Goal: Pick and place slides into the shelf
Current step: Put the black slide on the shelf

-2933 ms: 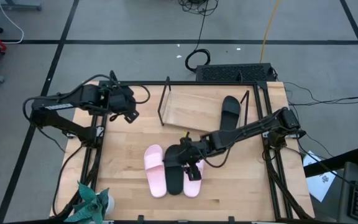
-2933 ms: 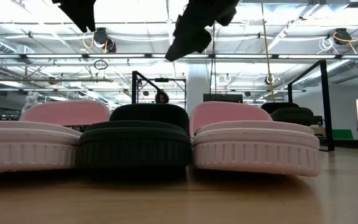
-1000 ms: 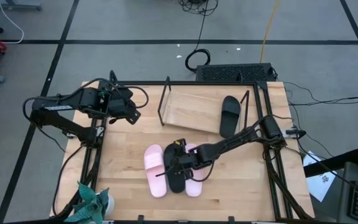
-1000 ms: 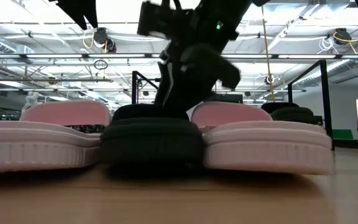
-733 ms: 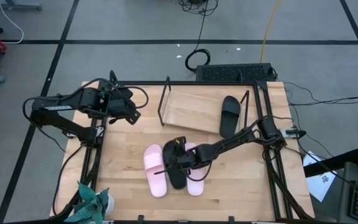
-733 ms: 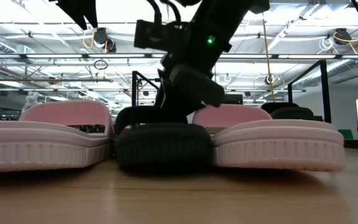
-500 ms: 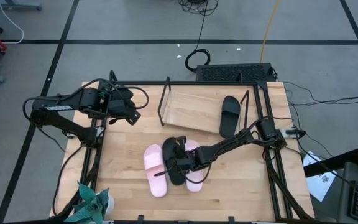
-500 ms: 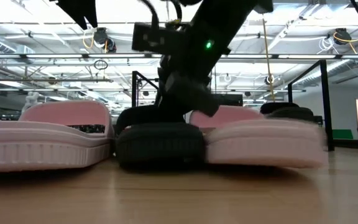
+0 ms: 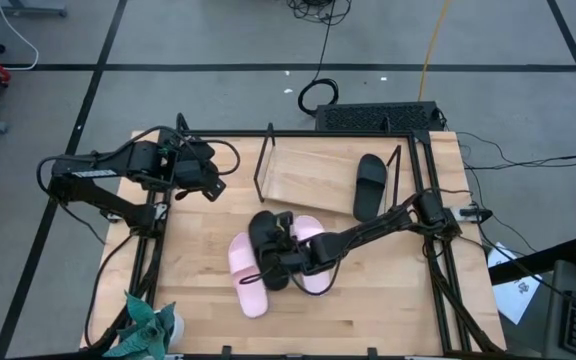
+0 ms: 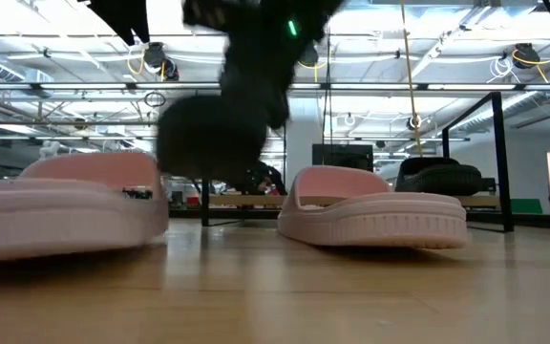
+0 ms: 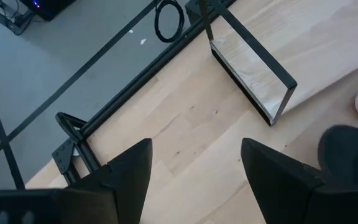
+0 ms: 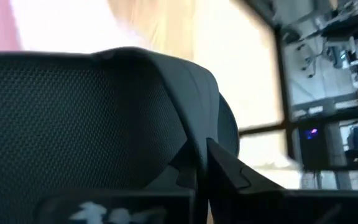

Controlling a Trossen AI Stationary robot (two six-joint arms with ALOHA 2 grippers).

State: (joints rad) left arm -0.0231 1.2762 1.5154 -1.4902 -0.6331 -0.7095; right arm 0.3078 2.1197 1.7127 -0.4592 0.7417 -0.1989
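The right gripper (image 9: 271,262) is clenched on a black slide (image 9: 266,240) by its strap, holding it clear of the table (image 9: 388,300) between the two pink slides, one (image 9: 246,275) at its 7 o'clock, the other (image 9: 311,262) at its 4 o'clock; the shelf (image 9: 313,175) at the table's 12 o'clock holds the second black slide (image 9: 369,184) at its 3 o'clock end. The left gripper (image 11: 194,163) hangs with fingers spread over the table's 10 o'clock corner, holding nothing.

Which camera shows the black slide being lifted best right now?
The high view: the black slide shows partly covered by the right gripper, between the two pink slides. The low view shows it as a blur, the right wrist view only its strap, the left wrist view just an edge.
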